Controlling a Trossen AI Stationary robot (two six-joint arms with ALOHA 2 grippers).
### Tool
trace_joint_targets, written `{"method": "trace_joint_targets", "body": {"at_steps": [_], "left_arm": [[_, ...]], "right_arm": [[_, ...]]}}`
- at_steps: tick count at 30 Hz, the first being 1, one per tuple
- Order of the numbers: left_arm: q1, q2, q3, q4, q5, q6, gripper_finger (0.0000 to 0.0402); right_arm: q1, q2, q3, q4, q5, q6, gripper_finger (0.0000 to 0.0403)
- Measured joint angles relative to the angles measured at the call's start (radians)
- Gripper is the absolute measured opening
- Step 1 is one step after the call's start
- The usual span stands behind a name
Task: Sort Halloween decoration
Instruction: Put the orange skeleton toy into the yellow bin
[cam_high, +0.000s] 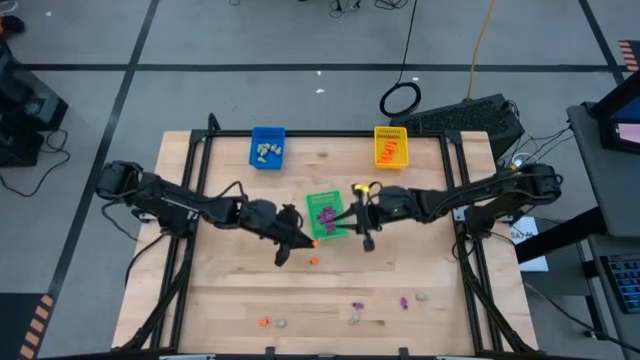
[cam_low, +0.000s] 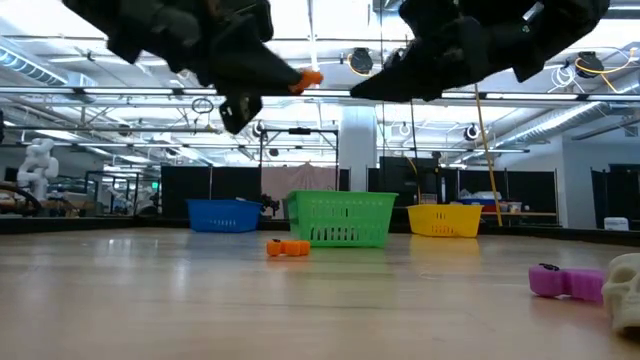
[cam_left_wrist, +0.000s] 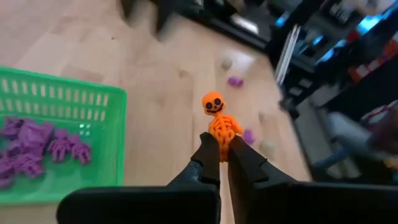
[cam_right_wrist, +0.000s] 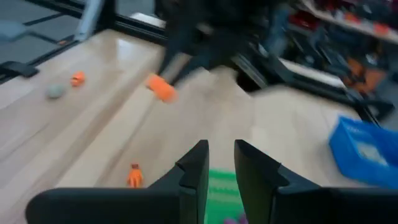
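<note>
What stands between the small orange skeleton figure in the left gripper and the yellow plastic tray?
The right gripper hangs beside the direct line from the orange skeleton figure, pinched in the left gripper, to the yellow plastic tray; the green basket with purple figures lies under that line.

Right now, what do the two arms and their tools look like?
Both arms are dark, jointed and slim. The left tool and the right tool each end in two tapered black fingers. A yellow mark shows on the right tool.
</note>
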Motion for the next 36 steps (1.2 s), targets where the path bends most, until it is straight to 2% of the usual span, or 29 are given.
{"method": "trace_joint_targets", "body": {"at_steps": [8, 16, 20, 25, 36], "left_arm": [[0.060, 0.003, 0.000, 0.031, 0.120, -0.068, 0.0002], [0.062, 0.002, 0.000, 0.096, 0.166, -0.084, 0.0002], [0.065, 0.002, 0.000, 0.131, 0.174, -0.094, 0.0002], [0.068, 0.002, 0.001, 0.149, 0.185, -0.108, 0.0001], [0.069, 0.002, 0.001, 0.187, 0.195, -0.113, 0.0001]], "right_arm": [[0.059, 0.070, 0.090, 0.005, -0.016, -0.079, 0.0074], [0.085, 0.078, 0.125, -0.019, -0.015, -0.081, 0.0140], [0.096, 0.077, 0.131, -0.014, -0.016, -0.088, 0.0156], [0.095, 0.077, 0.131, 0.018, -0.068, -0.091, 0.0150], [0.096, 0.077, 0.131, 0.040, -0.068, -0.083, 0.0106]]}}
